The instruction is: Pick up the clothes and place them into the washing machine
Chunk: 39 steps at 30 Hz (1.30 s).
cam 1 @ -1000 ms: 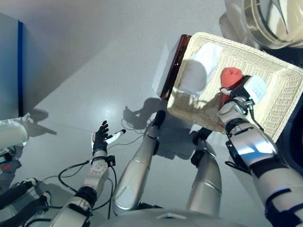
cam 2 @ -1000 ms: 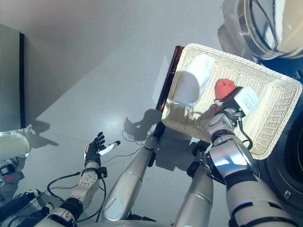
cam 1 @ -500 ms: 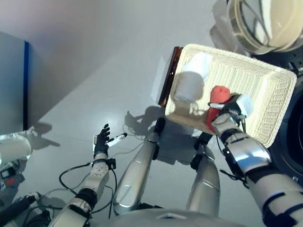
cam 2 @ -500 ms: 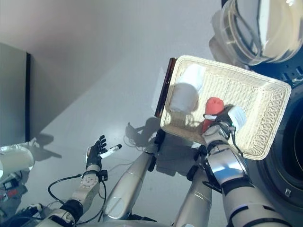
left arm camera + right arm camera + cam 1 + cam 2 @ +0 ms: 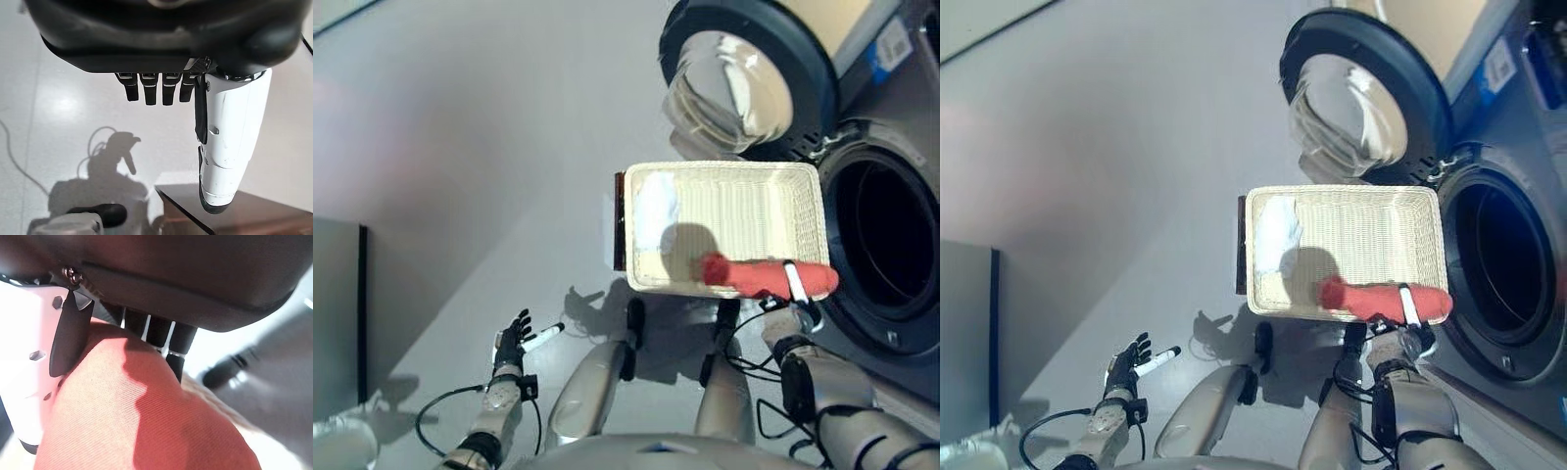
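My right hand is shut on a red cloth and holds it over the near rim of the shallow wicker basket. In the right wrist view the red cloth lies between the curled fingers and the white-covered thumb. A white cloth lies at the basket's left end. The washing machine's drum opening gapes just right of the basket, its round door swung open behind. My left hand is open and empty, low over the floor at the lower left.
The basket rests on a low dark brown box, whose corner shows in the left wrist view. A grey cabinet stands at the far left. Bare grey floor spreads between it and the basket.
The camera has swung toward the washing machine. My right hand, which was on the red cloth inside the basket, has lifted it to the basket's near rim, closer to the drum opening.
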Available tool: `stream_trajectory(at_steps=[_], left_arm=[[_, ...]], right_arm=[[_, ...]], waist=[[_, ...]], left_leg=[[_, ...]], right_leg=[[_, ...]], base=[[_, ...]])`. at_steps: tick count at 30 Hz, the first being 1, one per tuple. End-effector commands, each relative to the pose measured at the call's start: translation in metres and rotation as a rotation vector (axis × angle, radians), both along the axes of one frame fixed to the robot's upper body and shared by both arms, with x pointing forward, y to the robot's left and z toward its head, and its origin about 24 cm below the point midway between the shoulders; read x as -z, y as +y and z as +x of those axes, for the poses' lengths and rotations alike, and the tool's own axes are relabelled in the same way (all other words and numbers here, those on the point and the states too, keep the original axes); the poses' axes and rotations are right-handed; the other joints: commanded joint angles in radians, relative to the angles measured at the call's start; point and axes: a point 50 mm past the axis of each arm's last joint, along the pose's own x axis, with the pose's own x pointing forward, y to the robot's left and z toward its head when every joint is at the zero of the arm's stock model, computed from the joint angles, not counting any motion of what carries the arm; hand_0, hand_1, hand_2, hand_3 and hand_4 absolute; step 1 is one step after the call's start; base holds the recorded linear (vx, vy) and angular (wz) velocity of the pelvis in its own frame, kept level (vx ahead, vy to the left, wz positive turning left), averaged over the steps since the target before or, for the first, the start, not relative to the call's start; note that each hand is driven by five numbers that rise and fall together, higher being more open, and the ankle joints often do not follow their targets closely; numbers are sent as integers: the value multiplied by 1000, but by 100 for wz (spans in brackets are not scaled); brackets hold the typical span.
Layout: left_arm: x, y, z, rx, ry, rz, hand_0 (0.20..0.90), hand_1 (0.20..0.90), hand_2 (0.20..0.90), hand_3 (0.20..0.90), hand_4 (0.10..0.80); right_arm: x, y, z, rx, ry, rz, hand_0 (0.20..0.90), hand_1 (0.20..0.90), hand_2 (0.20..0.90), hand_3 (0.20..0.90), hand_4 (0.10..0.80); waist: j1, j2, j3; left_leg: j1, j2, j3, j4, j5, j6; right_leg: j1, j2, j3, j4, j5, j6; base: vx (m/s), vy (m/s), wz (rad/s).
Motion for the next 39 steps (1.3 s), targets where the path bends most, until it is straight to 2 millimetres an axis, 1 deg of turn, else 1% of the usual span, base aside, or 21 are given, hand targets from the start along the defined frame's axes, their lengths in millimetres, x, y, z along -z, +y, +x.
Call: stream_trajectory(at_steps=[1, 7, 9, 11, 14, 16, 18, 21, 22, 24, 25, 27, 28, 29, 30, 32, 34, 35, 36, 37, 39], left_arm=[[7, 8, -18, -72, 33, -19, 900, 900, 900, 900, 800], [12, 1, -24, -47, 61, -21, 900, 900, 900, 900, 800], [12, -2, -25, -37, 61, -20, 900, 900, 900, 900, 800], [13, -6, -26, -27, 67, -25, 900, 900, 900, 900, 800], [14, -9, -28, -9, 75, -24, 900, 900, 900, 900, 800], [13, -9, -26, -10, 63, -24, 900, 900, 900, 900, 800], [14, -9, -28, -8, 72, -18, 900, 900, 900, 900, 800], [13, -6, -28, -21, 63, -15, 900, 900, 900, 900, 800], [12, -5, -29, -33, 58, -16, 900, 900, 900, 900, 800], [10, 3, -29, -59, 41, -7, 900, 900, 900, 900, 800], [8, 6, -28, -65, 26, 1, 900, 900, 900, 900, 800], [6, 14, -27, -87, 18, 20, 900, 900, 900, 900, 800], [3, 17, -25, -94, 0, 26, 900, 900, 900, 900, 800], [2, 19, -24, -99, -5, 24, 900, 900, 900, 900, 800], [1, 22, -24, -108, -12, 31, 900, 900, 900, 900, 800], [-1, 22, -21, -118, -32, 21, 900, 900, 900, 900, 800], [-2, 27, -19, -145, -32, 26, 900, 900, 900, 900, 800], [-2, 30, -19, -160, -26, 35, 900, 900, 900, 900, 800], [-1, 32, -20, -163, -11, 47, 900, 900, 900, 900, 800], [2, 30, -21, -163, 7, 45, 900, 900, 900, 900, 800], [4, 32, -25, -164, 32, 52, 900, 900, 900, 900, 800]], right_arm=[[-58, -40, 26, 115, -262, -156, 200, 200, 200, 200, 300], [-109, -56, 47, 224, -436, -217, 200, 200, 200, 200, 300], [-128, -62, 53, 268, -497, -230, 200, 200, 200, 200, 300], [-144, -69, 55, 302, -522, -245, 200, 200, 200, 200, 300], [-160, -79, 54, 362, -541, -253, 200, 200, 200, 200, 300], [-176, -86, 55, 398, -566, -268, 200, 200, 200, 200, 300], [-195, -90, 57, 418, -603, -287, 200, 200, 200, 200, 300], [-235, -100, 58, 466, -671, -340, 200, 200, 200, 200, 300], [-251, -100, 60, 464, -693, -376, 200, 200, 200, 200, 300], [-296, -98, 63, 444, -756, -486, 200, 200, 200, 200, 300], [-330, -92, 64, 417, -839, -557, 200, 200, 200, 200, 300], [-376, -79, 60, 389, -958, -679, 200, 200, 200, 200, 300], [-397, -71, 56, 379, -1032, -723, 258, 258, 258, 258, 341], [-410, -67, 51, 371, -1077, -763, 768, 768, 768, 768, 706], [-416, -65, 47, 369, -1100, -795, 900, 900, 900, 900, 800], [-416, -68, 48, 360, -1075, -809, 900, 900, 900, 900, 800], [-401, -74, 53, 364, -1013, -768, 900, 900, 900, 900, 800], [-393, -73, 60, 343, -985, -751, 900, 900, 900, 900, 800], [-374, -74, 68, 305, -914, -732, 900, 900, 900, 900, 800], [-351, -73, 77, 275, -845, -691, 900, 900, 900, 900, 800], [-317, -70, 88, 228, -759, -617, 900, 900, 900, 900, 800]], waist=[[15, 74, -16], [8, 125, -49], [8, 151, -58], [7, 171, -65], [14, 205, -83], [15, 236, -92], [17, 256, -102], [14, 294, -102], [16, 302, -101], [25, 312, -99], [28, 312, -96], [29, 305, -90], [30, 298, -92], [29, 293, -97], [23, 289, -98], [10, 280, -85], [-7, 260, -53], [-12, 251, -36], [-19, 236, -23], [-19, 225, -18], [-24, 207, -10]], left_leg=[[-52, 7, -39, -65, 72, -92], [-49, 1, -23, -79, 82, -95], [-43, -3, -19, -79, 72, -96], [-48, -4, -9, -80, 79, -97], [-38, -8, -5, -80, 66, -98], [-39, -11, 1, -74, 69, -98], [-32, -18, 6, -69, 54, -96], [-38, -19, 30, -36, 42, -90], [-45, -19, 38, -17, 33, -85], [-59, -17, 50, 11, 7, -79], [-70, -14, 58, 26, 2, -77], [-92, -4, 68, 51, -4, -74], [-100, 0, 72, 56, -5, -75], [-105, 2, 72, 58, -8, -75], [-110, 3, 72, 66, -12, -76], [-141, 7, 82, 129, -29, -77], [-182, 24, 90, 262, -79, -74], [-201, 35, 90, 324, -101, -71], [-218, 47, 93, 376, -127, -66], [-216, 47, 78, 421, -176, -62], [-229, 56, 78, 460, -206, -50]], right_leg=[[42, 51, 0, 65, -102, -51], [31, 51, 26, 63, -96, -50], [27, 50, 39, 70, -108, -51], [17, 50, 49, 75, -104, -52], [12, 47, 59, 91, -122, -51], [-4, 45, 73, 110, -122, -52], [-13, 47, 86, 131, -137, -52], [-49, 51, 115, 177, -145, -53], [-64, 55, 130, 191, -148, -53], [-100, 62, 154, 221, -161, -53], [-114, 67, 166, 229, -159, -52], [-146, 73, 180, 249, -159, -53], [-158, 76, 184, 262, -163, -55], [-163, 77, 185, 268, -170, -56], [-173, 80, 183, 285, -177, -59], [-195, 89, 184, 333, -195, -69], [-215, 103, 179, 414, -231, -86], [-231, 111, 181, 465, -244, -94], [-245, 118, 176, 498, -257, -100], [-243, 127, 179, 528, -289, -103], [-262, 144, 178, 559, -296, -105]], base=[[18, 30, -10], [15, 28, -9], [24, 49, -11], [20, 35, -14], [56, 17, -14], [38, 29, -15], [63, 36, -8], [48, 71, -24], [27, 65, -40], [17, 37, -44], [-39, -12, -36], [-40, -50, -35], [-21, -63, -35], [-5, -54, -26], [7, -28, -11], [-28, -41, 5], [-77, -109, -8], [-62, -125, -22], [59, -109, -30], [77, -99, -31], [-9, -62, -26]])
